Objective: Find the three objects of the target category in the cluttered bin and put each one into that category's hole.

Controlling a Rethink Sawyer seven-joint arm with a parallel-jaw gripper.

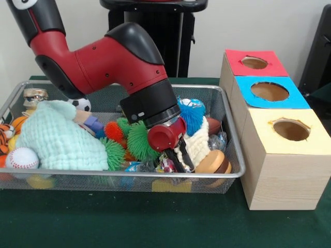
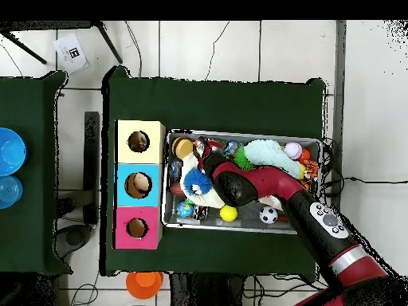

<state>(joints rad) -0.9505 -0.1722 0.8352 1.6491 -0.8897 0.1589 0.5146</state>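
Front view: arm comes down from 11 o'clock into the bin [image 1: 234, 174]. The gripper [image 1: 178, 161] is sunk in the clutter toward the bin's 4 o'clock corner, beside a white knit piece [image 1: 199, 147] and just at 9 o'clock of a brown burger-like toy [image 1: 213, 163]. Dark jaws point down into the pile; whether they are apart, together or clamped on something, cannot tell. The toys hide the tips.

Key relation: the hole [image 1: 269, 91], blue-topped, lies at about 2 o'clock from the jaws in the front view, beyond the bin's rim on the green surface [image 1: 155, 222]. In the overhead view the same hole [image 2: 138, 185] lies at 9 o'clock from the wrist. Only one arm, so no choice of hand. The bin's long axis runs 9-to-3 in both views; the boxes stand off its short end. My reading: any carry goes up over the rim, then sideways to the middle box.

Counts:
- Boxes with holes: three. Red-topped hole [image 1: 254, 62], blue, yellow-topped hole [image 1: 291, 129].
- Spiky balls seen: green [image 1: 139, 140], orange [image 1: 114, 131], blue [image 1: 192, 114], a second green at the cloth's edge [image 1: 115, 154].
- Baseball [image 1: 21, 158]: one. Soccer ball [image 1: 80, 104]: one.
- Mint cloth [image 1: 57, 138]: one, covering the 9 o'clock half.

Target category itself not evident here.
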